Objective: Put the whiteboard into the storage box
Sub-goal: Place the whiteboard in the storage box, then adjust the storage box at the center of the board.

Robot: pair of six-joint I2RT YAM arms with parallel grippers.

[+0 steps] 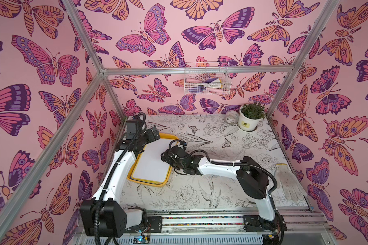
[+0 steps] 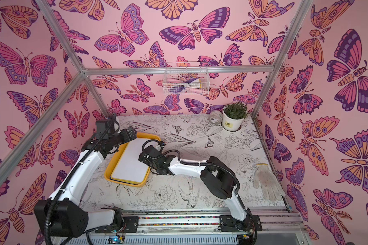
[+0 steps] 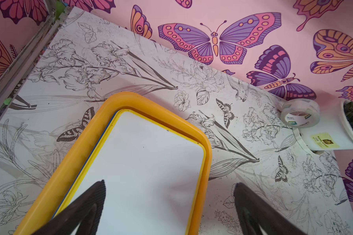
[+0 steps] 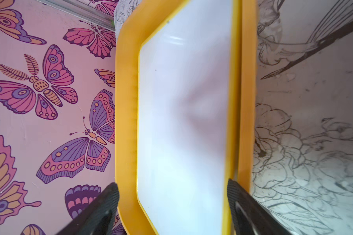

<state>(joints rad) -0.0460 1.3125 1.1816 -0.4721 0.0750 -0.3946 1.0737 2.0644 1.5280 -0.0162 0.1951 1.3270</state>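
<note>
A white whiteboard (image 1: 152, 159) (image 2: 130, 161) with a thin yellow frame lies flat inside the yellow-orange storage box (image 1: 149, 184) (image 2: 123, 182) at the table's left. A blue edge shows just beneath it. My left gripper (image 1: 154, 132) (image 3: 169, 182) hovers open over the box's far end with nothing between its fingers. My right gripper (image 1: 166, 157) (image 4: 172, 182) is open at the box's right side, its fingers spread wide above the whiteboard (image 4: 181, 122) and the box rim (image 4: 126, 122), holding nothing. The left wrist view shows the board (image 3: 147, 162) seated within the rim (image 3: 69, 154).
A white wire basket (image 1: 207, 80) hangs on the back wall. A potted plant (image 1: 251, 116) and a clear tape roll (image 1: 232, 117) stand at the back right corner. A white work glove (image 1: 289, 182) lies along the right edge. Metal frame posts border the table.
</note>
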